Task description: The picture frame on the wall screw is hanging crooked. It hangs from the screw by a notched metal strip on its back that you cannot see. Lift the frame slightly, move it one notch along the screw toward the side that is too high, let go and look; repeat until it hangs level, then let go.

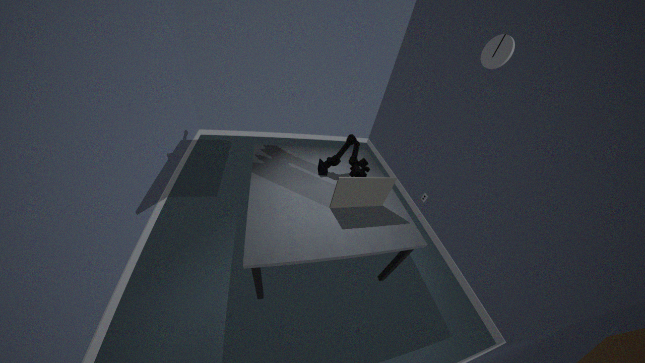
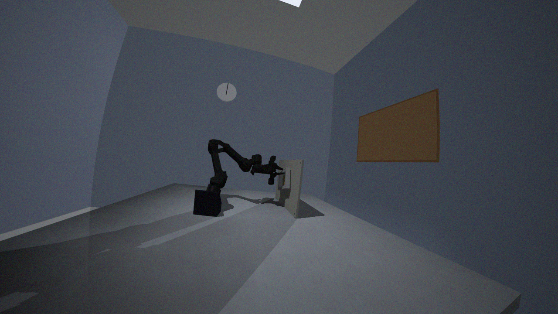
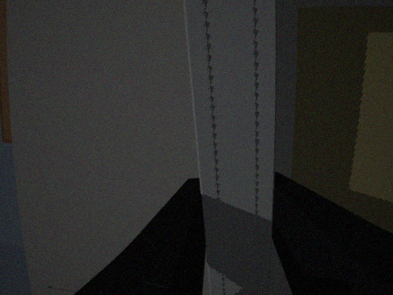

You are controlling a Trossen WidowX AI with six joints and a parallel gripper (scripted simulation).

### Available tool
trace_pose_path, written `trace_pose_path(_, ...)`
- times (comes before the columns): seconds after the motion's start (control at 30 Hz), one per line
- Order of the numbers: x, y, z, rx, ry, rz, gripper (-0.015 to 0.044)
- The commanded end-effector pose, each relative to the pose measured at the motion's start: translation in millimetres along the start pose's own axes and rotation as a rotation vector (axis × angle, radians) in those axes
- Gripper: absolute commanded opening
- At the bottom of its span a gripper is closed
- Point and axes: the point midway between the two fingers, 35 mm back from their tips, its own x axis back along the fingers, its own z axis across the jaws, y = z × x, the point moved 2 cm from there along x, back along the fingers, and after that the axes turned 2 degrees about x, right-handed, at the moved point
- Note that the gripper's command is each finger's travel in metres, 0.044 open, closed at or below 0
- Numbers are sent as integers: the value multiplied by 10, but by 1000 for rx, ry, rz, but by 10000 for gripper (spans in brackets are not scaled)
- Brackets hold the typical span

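Top view: upright panel [image 1: 363,191] [image 2: 296,187] [image 3: 102,123] on counter [image 1: 288,225] [image 2: 351,254], by right edge. Arm [image 1: 343,149] [image 2: 236,157] between panel and far edge. Frame [image 2: 287,179] [image 3: 235,90] on panel's arm-facing side.

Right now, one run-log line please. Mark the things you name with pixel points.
tool [image 2: 283,171] [image 3: 232,188]: shut on picture frame [image 2: 287,178] [image 3: 235,102] | frame: in front of upright panel [image 2: 296,187] [image 1: 363,192] [image 3: 98,102] | release: not done | level: cannot tell
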Motion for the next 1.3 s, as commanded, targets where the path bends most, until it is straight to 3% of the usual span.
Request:
trace_pose_path(0.0, 0, 12, 20, -5, 7, -2, 0)
trace_pose_path(1.27, -2, 8, -55, -5, 7, -2, 0)
